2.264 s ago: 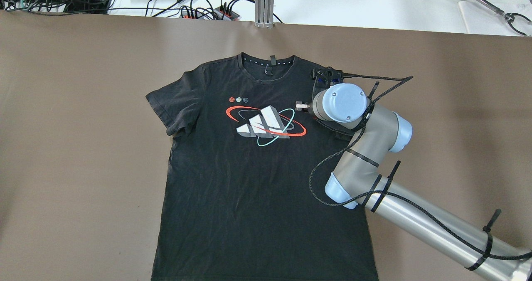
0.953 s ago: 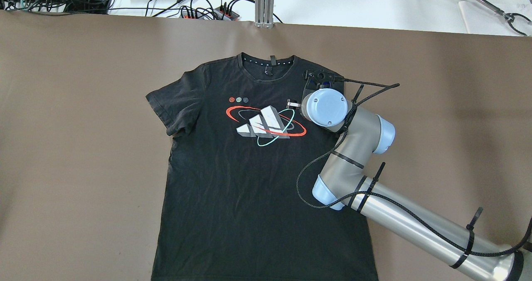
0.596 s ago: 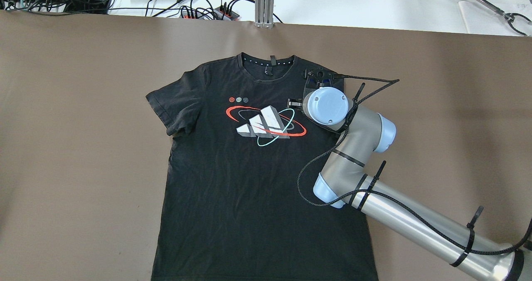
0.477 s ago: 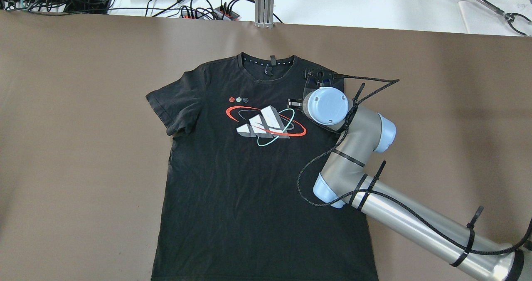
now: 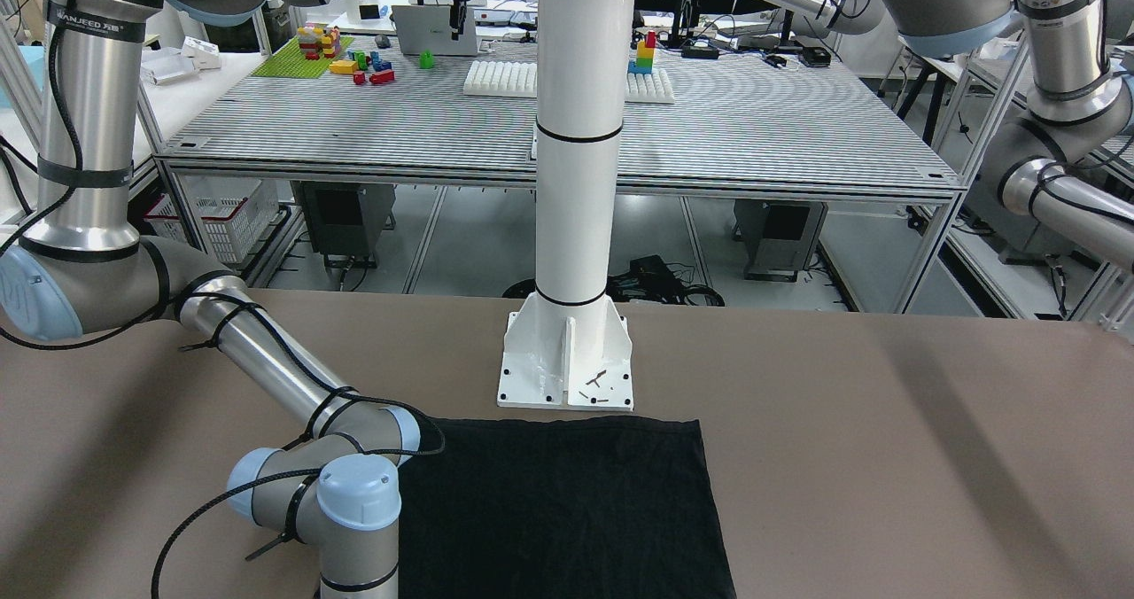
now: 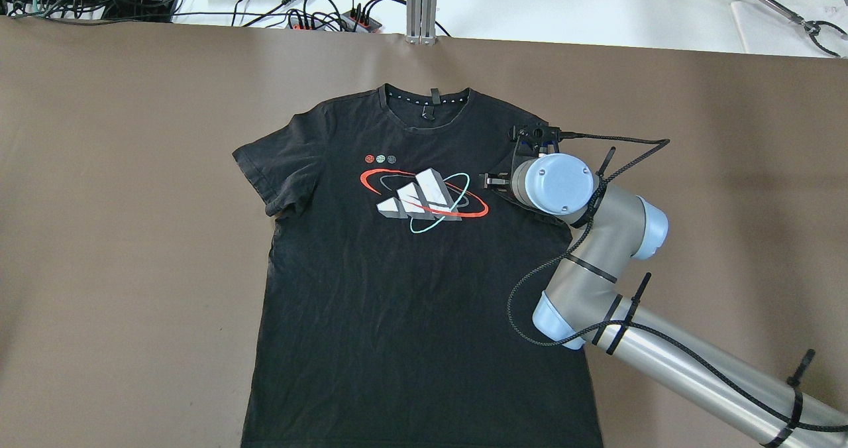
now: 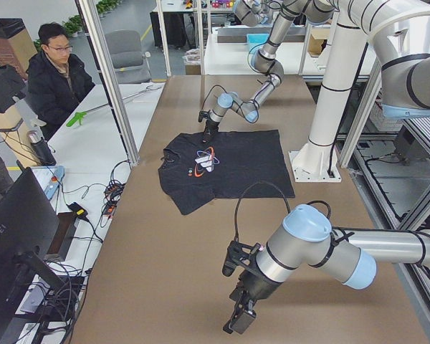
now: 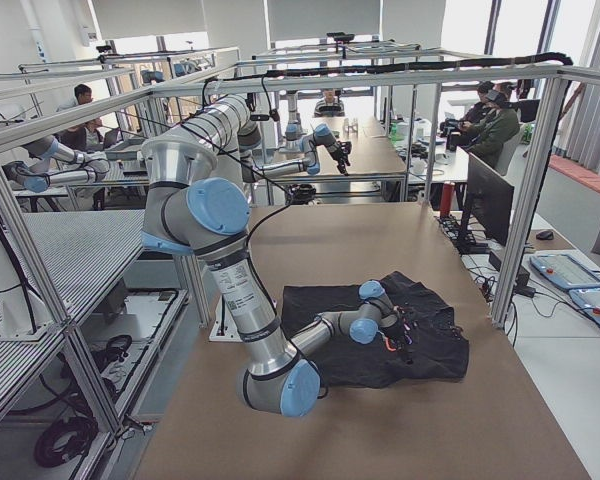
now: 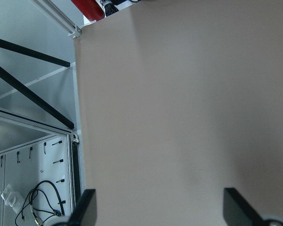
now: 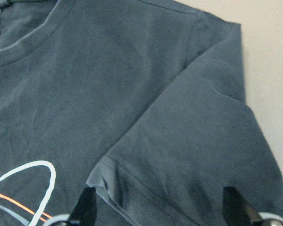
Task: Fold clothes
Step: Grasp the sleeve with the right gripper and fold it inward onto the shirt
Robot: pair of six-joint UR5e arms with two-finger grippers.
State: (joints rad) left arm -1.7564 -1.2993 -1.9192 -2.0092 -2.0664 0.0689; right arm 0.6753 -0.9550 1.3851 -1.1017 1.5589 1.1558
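Note:
The clothes are a black T-shirt (image 6: 371,289) with a red, white and teal chest print, lying flat and face up on the brown table cover. The front-facing view shows only its plain lower part (image 5: 558,510). My right gripper (image 10: 161,207) hovers open just above the shirt's right shoulder (image 6: 530,120), and nothing is between its fingers. Under it the right sleeve (image 10: 198,155) appears folded inward onto the chest. My left gripper (image 9: 162,207) is open over bare table, well away from the shirt, low at the near end in the left view (image 7: 240,322).
The white pole's base plate (image 5: 567,364) stands right at the shirt's hem. Cables and power strips (image 6: 318,17) and an aluminium post (image 6: 422,4) line the far table edge. A person (image 7: 57,72) sits at a side desk. Bare brown cover (image 6: 132,169) surrounds the shirt.
My right wrist first shifted left over the chest, then moved back to the right and slightly nearer, so it now sits over the right shoulder. The shirt's visible parts have not moved.

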